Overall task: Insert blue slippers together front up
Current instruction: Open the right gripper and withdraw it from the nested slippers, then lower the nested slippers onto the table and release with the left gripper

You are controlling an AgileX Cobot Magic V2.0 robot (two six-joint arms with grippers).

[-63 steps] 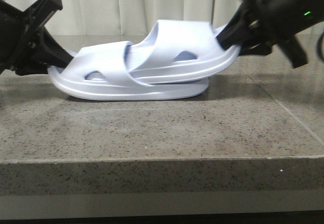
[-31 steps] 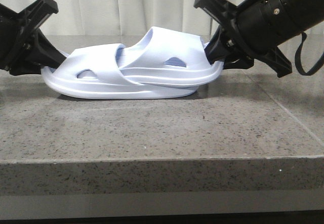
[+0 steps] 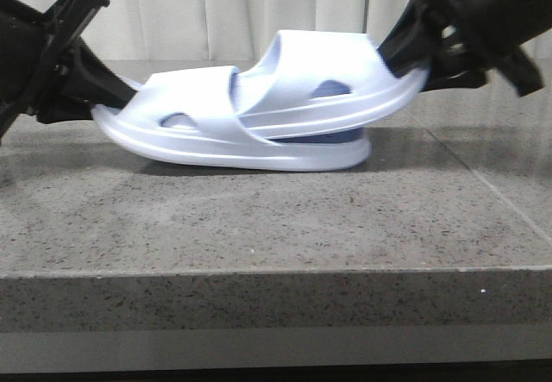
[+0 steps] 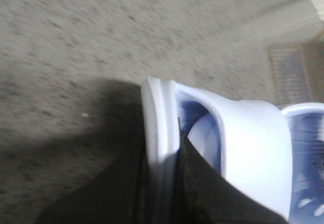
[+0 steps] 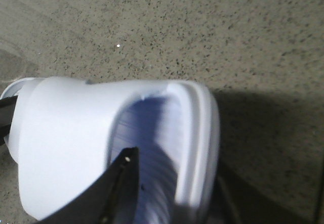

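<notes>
Two pale blue slippers are nested in the front view. The lower slipper (image 3: 198,115) lies on its sole with its strap at the left. The upper slipper (image 3: 336,84) pokes through that strap and tilts up to the right. My left gripper (image 3: 97,102) is shut on the lower slipper's left end; in the left wrist view its fingers (image 4: 195,183) pinch the slipper's edge (image 4: 159,128). My right gripper (image 3: 412,59) is shut on the upper slipper's right end; in the right wrist view one finger (image 5: 121,183) lies inside the slipper (image 5: 66,138).
The slippers rest on a speckled grey stone counter (image 3: 276,218) whose front edge runs across the near side. A pale curtain (image 3: 216,11) hangs behind. A seam in the counter (image 3: 483,184) runs at the right.
Both arms and the nested slippers have shifted right and up a little. The upper slipper's right end is lifted higher, opening a gap above the lower sole.
</notes>
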